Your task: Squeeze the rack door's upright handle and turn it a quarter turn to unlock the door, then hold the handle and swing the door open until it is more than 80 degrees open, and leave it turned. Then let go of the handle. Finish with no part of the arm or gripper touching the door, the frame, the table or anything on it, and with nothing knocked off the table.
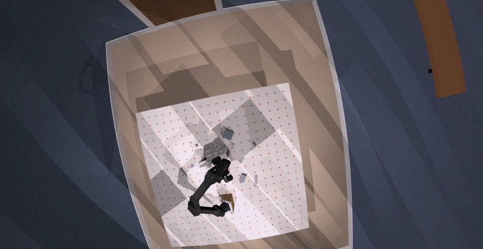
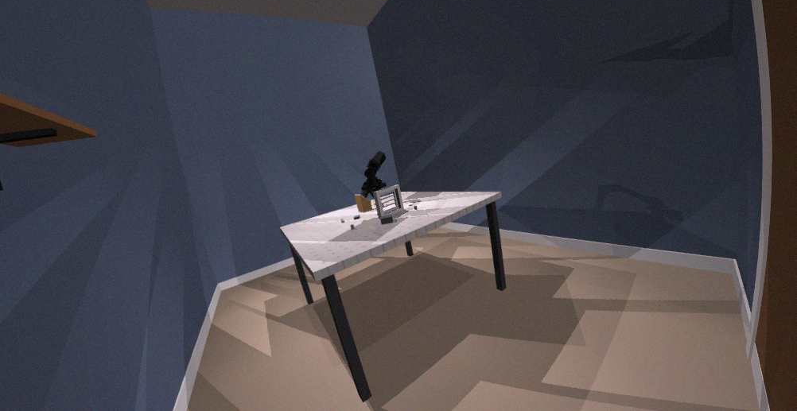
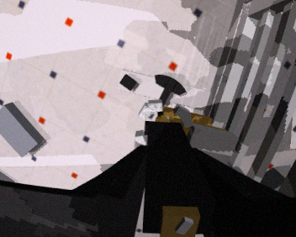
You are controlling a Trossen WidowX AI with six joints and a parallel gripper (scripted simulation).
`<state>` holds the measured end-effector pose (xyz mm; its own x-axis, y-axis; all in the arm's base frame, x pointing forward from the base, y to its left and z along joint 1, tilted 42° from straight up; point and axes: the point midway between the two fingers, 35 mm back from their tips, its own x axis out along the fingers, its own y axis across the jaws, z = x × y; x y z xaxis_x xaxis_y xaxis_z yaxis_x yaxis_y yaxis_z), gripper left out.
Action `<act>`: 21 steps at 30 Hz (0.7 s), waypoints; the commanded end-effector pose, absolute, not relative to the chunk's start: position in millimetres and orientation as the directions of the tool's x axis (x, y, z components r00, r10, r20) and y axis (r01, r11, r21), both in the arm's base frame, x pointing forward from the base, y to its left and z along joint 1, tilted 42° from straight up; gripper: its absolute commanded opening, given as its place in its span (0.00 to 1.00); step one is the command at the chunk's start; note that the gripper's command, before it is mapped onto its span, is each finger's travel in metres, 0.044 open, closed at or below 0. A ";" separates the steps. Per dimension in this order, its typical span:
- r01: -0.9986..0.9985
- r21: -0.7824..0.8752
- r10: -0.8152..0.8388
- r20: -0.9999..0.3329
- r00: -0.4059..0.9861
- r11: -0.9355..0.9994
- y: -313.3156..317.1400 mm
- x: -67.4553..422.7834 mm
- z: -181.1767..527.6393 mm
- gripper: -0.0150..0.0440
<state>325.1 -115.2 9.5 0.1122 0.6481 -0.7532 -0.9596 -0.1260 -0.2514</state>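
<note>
The grey slatted rack (image 1: 214, 150) (image 2: 380, 206) (image 3: 267, 90) stands on the table; its slats fill the right of the wrist view. The upright handle (image 3: 180, 211) is black and brown, with brass-coloured pieces at its far end. My gripper (image 1: 221, 169) (image 2: 367, 191) (image 3: 167, 154) is shut on the handle, beside the rack, with one dark finger on each side. The fingers hide much of the handle. How far the handle is turned and the door's angle cannot be told clearly from these views.
A brown block (image 1: 227, 198) (image 2: 363, 203) stands beside the arm's base. A dark grey box (image 1: 227, 133) (image 2: 386, 220) lies on the rack's other side. A small grey box (image 1: 243, 177) (image 3: 18, 129) and a slim bar (image 1: 255, 180) lie to the right in the top view.
</note>
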 end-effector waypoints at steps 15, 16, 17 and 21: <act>-0.991 -0.031 0.649 -0.753 0.111 0.133 -109.9 311.3 12.0 0.28; -0.989 -0.016 0.649 -0.753 0.110 0.150 -109.4 310.1 12.2 0.28; -0.986 -0.001 0.649 -0.753 0.110 0.166 -108.8 308.7 12.5 0.28; -0.971 0.057 0.649 -0.753 0.110 0.230 -106.2 302.7 13.8 0.28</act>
<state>306.6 -108.6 12.0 0.1055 0.6488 -0.7536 -0.9865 0.1638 0.0029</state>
